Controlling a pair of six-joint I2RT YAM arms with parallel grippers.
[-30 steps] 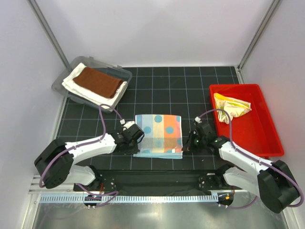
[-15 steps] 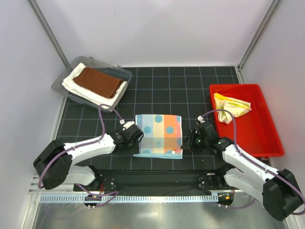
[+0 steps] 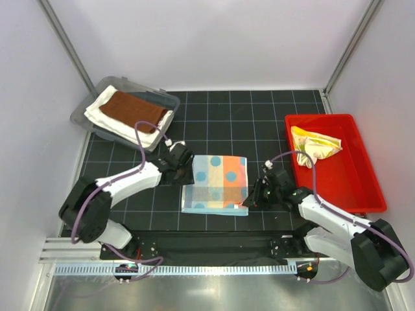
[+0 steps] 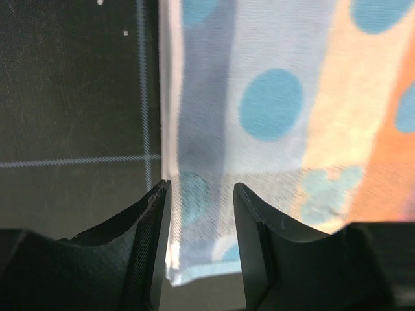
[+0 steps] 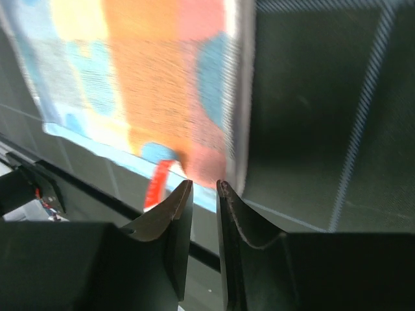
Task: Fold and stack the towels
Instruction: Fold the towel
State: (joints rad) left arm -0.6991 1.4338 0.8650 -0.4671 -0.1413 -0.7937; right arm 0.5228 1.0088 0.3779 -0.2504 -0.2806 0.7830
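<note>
The light-blue dotted cloth towel (image 3: 217, 183) lies folded flat on the black gridded tabletop (image 3: 259, 123), between the two end effectors. The left end effector (image 3: 183, 157) has slid from the towel's near-left edge up to the middle of its left side. Its fingers stand spread with the hem showing below the gap, nothing pinched. The right end effector (image 3: 254, 197) stays at the near-right corner, fingers narrowly parted and seemingly empty. With neither gripping, this fold looks finished. Stacking it on the rust-brown terry towel (image 3: 133, 111), beyond the left end effector, likely follows.
</note>
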